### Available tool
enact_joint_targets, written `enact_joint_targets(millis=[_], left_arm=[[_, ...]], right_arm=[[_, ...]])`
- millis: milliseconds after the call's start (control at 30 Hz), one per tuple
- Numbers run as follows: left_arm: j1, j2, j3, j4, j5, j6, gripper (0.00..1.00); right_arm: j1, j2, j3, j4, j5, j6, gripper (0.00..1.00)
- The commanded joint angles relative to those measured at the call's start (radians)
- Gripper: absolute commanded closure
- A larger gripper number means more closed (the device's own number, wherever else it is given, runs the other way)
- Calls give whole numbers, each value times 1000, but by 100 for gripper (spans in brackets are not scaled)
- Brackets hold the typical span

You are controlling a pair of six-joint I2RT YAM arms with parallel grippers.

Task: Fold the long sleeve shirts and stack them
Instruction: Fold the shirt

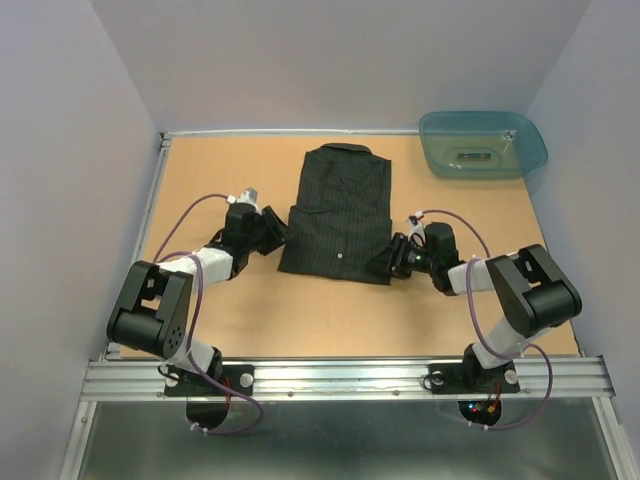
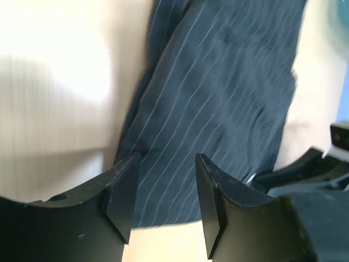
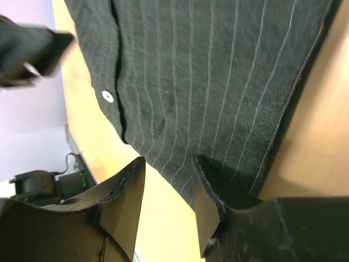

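My surface (image 1: 220, 170) carries the one long sleeve shirt (image 1: 338, 210) I can see. It lies flat as a narrow rectangle with the collar at its far end and the sleeves apparently tucked in. A teal tub (image 1: 482, 145) sits to the shirt's far right. I judge the hem-to-collar fold remains, and nothing is stacked. The left tool (image 1: 280, 230) at the shirt's left edge and the right tool (image 1: 388, 262) at its near right corner both stand parted, grasping nothing.
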Motion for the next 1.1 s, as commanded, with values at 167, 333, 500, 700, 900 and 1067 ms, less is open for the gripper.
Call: enact_joint_targets(millis=[167,333,500,700,900,1067], left_arm=[[5,-20,307,-83,25,61,44],[-13,156,407,-64,94,41,46],[-16,325,468,-18,131,35,47],[-7,472,505,20,119,46,47],[-1,526,550,23,104,49,47],[-1,392,541,-29,53,116,35]], right_arm=[[-33,-65,262,-169,57,-111,54],[-53,117,485,-148,34,-95,54],[-79,292,584,-79,-5,-49,54],[-123,422,518,50,-9,-12,54],[-176,403,443,58,14,-70,54],[-163,185,446,-189,87,-237,48]])
